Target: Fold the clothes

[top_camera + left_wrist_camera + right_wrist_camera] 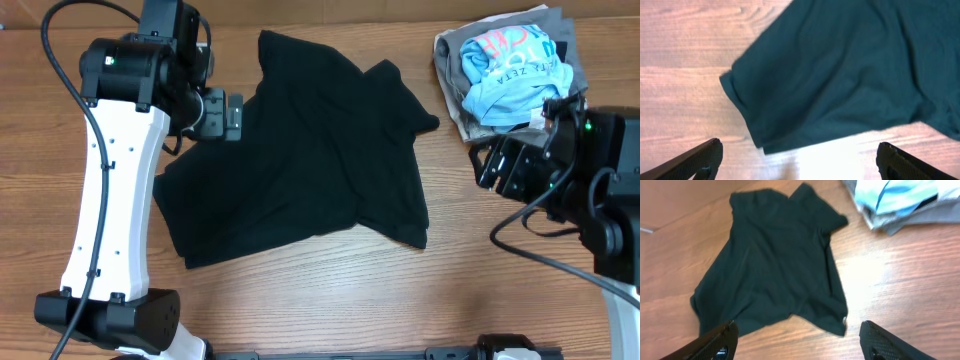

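Black shirt (300, 150) lies spread on the table (400, 300), middle of the overhead view, a bit left of centre. It's flat but rumpled, not squared up. One sleeve pokes out at the upper right, and the lower edge runs crooked, with a flap hanging down at the lower right. No neat fold shows anywhere on it.

Left gripper (228, 116) sits right at the shirt's left edge, up near the top. Its arm reaches in from the left side of the table. From the left wrist camera, the gripper (800, 150) is wide apart and the two dark fingertips (700, 157) sit in the bottom corners of the view with nothing between them but wood and cloth. The shirt (850, 70) fills the upper right of that view, a hemmed corner pointing down toward the gap. The fingers don't touch the fabric.

Over on the right, the right gripper (492, 165) hangs well apart from the shirt, just below a pile of clothes in the top right corner. A light blue shirt (510, 70) with pink lettering lies on top of that pile, grey fabric (562, 28) under it.

Right wrist camera: this gripper (799, 327) is also spread wide, fingers (720, 340) empty, looking across bare wood at the whole shirt (775, 260).
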Controlling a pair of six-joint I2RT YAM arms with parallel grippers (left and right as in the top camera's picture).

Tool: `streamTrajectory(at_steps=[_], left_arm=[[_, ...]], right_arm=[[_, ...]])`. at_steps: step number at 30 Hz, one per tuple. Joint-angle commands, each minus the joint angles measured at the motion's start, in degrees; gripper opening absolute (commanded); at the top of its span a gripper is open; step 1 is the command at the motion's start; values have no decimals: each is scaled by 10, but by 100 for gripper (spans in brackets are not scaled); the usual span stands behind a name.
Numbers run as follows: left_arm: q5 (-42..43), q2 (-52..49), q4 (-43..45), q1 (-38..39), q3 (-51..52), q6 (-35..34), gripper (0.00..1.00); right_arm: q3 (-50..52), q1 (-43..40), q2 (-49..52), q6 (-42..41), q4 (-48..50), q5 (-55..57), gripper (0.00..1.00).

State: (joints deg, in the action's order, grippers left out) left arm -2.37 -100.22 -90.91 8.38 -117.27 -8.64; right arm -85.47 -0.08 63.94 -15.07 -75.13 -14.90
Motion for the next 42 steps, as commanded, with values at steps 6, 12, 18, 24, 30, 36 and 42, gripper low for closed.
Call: streamTrajectory(at_steps=[6,12,18,24,30,36,42], left_arm=[[-2,82,-4,18,67,-32,100],[-9,132,68,14,212,-34,100],[-6,129,174,-38,335,-34,100],[1,119,252,-126,415,-34,100],[14,101,329,-191,466,-31,100],[35,45,416,-231,478,-29,100],[50,-43,483,-242,478,-30,94]], right_arm=[[90,24,2,-16,28,-59,79],[182,87,3,-35,116,-64,79],[210,103,8,-34,152,-64,79],[224,103,40,-29,195,-62,83],[224,103,97,-29,222,-63,83],[224,103,137,-25,235,-63,83],[224,103,140,-26,249,-62,82]])
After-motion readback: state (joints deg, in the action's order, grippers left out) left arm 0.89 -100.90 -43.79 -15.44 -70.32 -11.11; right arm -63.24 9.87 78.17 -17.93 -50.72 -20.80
